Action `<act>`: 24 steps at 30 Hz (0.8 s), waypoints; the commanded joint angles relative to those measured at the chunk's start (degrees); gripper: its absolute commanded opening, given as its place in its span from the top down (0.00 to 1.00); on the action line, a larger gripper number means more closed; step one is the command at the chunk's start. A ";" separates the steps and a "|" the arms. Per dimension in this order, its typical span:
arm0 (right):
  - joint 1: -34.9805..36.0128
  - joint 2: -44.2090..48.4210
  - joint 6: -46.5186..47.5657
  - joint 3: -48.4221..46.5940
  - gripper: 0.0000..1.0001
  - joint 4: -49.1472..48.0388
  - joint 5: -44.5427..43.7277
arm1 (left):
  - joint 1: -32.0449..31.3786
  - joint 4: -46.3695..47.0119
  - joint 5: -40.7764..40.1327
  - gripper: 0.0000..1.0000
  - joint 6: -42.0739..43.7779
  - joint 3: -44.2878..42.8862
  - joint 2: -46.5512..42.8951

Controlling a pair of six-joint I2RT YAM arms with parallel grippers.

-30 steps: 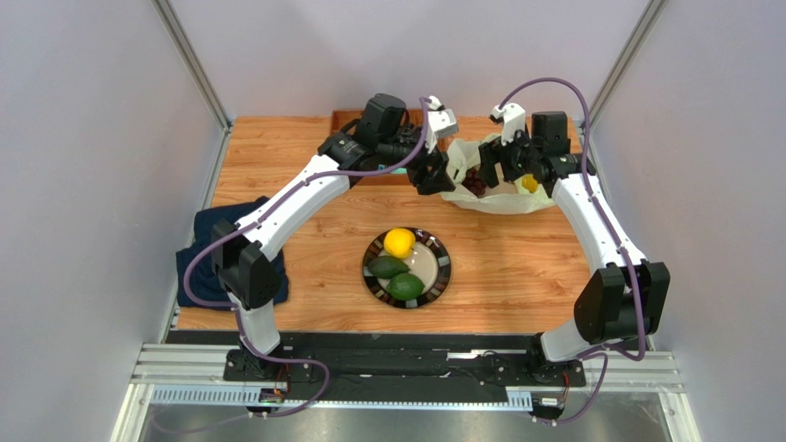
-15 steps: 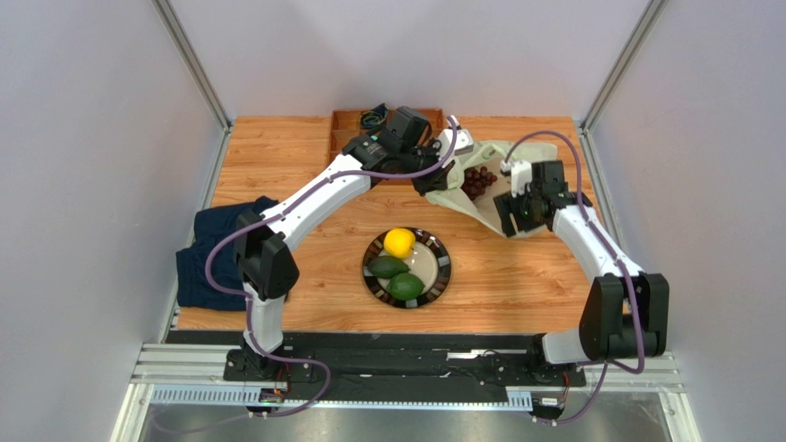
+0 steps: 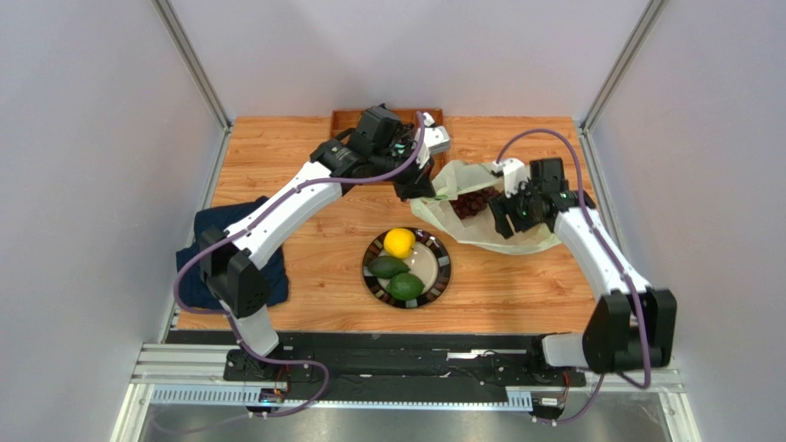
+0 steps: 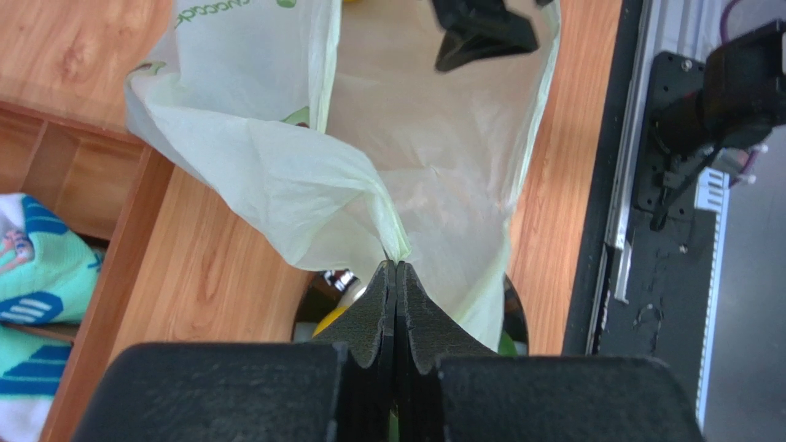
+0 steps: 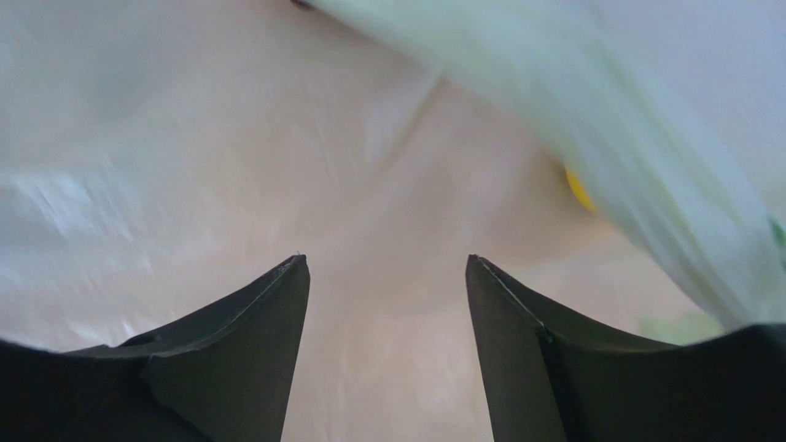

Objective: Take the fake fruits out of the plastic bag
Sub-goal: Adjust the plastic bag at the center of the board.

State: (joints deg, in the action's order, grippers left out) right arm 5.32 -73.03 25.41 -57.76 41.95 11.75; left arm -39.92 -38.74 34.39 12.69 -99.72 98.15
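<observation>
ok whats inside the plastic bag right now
A dark red grape bunch shows in the plastic bag, with the open right claw and a yellow patch, likely a lemon. The film hides the rest.

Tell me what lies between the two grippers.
In the top view, the bag with the grapes inside lies between the left gripper and the right gripper.

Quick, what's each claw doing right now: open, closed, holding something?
Left gripper: shut on a pinched fold of the plastic bag.
Right gripper: open, holding nothing, with bag film just ahead of it.
</observation>
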 commanded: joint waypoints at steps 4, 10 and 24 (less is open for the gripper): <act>2.67 -17.83 -8.44 -19.90 0.35 -5.48 5.48 | 0.37 4.55 1.56 1.00 -6.01 -9.35 4.24; 3.37 -29.51 -15.11 -28.80 0.31 -8.73 4.52 | 0.37 4.46 1.81 1.00 -5.04 -8.56 3.45; 9.61 -54.31 -19.87 -52.09 0.13 -10.49 -7.87 | 0.28 3.59 2.79 1.00 -4.60 -8.38 4.51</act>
State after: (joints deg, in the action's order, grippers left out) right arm 13.65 -124.07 7.38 -104.75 33.45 10.96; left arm -39.57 -35.38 35.09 8.19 -106.67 103.31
